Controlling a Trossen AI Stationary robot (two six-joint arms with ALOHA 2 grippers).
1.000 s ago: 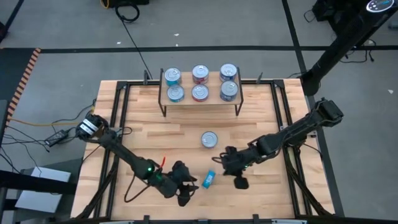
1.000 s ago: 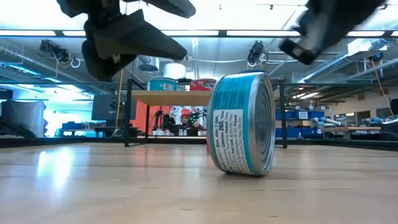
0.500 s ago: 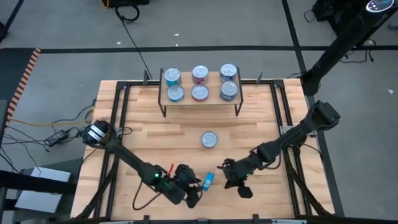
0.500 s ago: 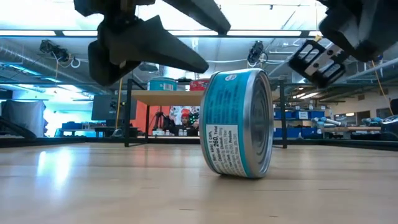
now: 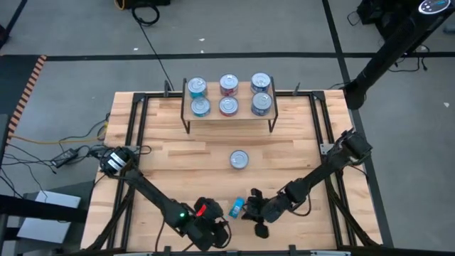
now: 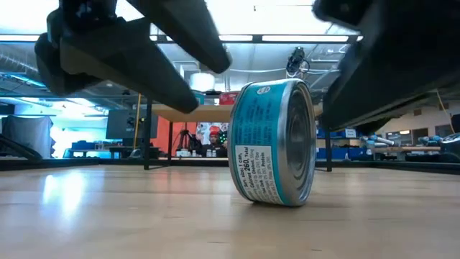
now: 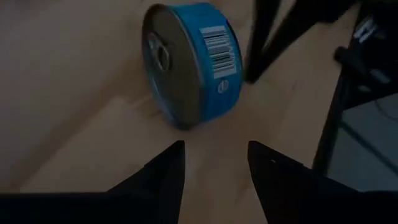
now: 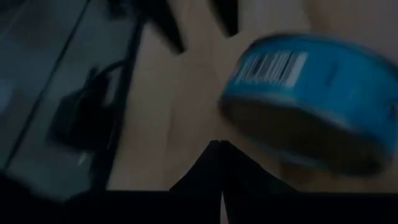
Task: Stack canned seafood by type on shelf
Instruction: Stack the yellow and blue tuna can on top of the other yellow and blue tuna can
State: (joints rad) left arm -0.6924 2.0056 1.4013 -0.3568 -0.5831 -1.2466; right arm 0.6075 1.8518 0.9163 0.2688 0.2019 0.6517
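A blue-labelled tin (image 5: 237, 208) stands on its rim near the table's near edge, also seen in the low view (image 6: 277, 144). My left gripper (image 7: 214, 158) is open, just to the tin's near-left (image 5: 217, 225), its fingers pointing at it with a gap between. My right gripper (image 8: 221, 155) is shut, close by the tin's right side (image 5: 251, 211). One silver-topped tin (image 5: 239, 159) sits upright mid-table. The shelf (image 5: 229, 118) at the far side carries several tins in two rows: blue on the left, red in the middle, dark blue on the right. My right gripper's shut fingertips are right beside the blue tin's side wall (image 8: 292, 68), coming slanted down from the table's right. Whether they touch it, I cannot tell.
Black metal frame rails (image 5: 135, 142) run along the table's left and right sides. The table's near edge lies close behind both grippers. Bare wood stretches between the mid-table tin and the shelf legs (image 6: 147, 129).
Both grippers have come down and toward the near edge, closing in on the blue tin from its two sides; the right one has also moved left. The tin, still on its rim, has rolled a little toward the left.
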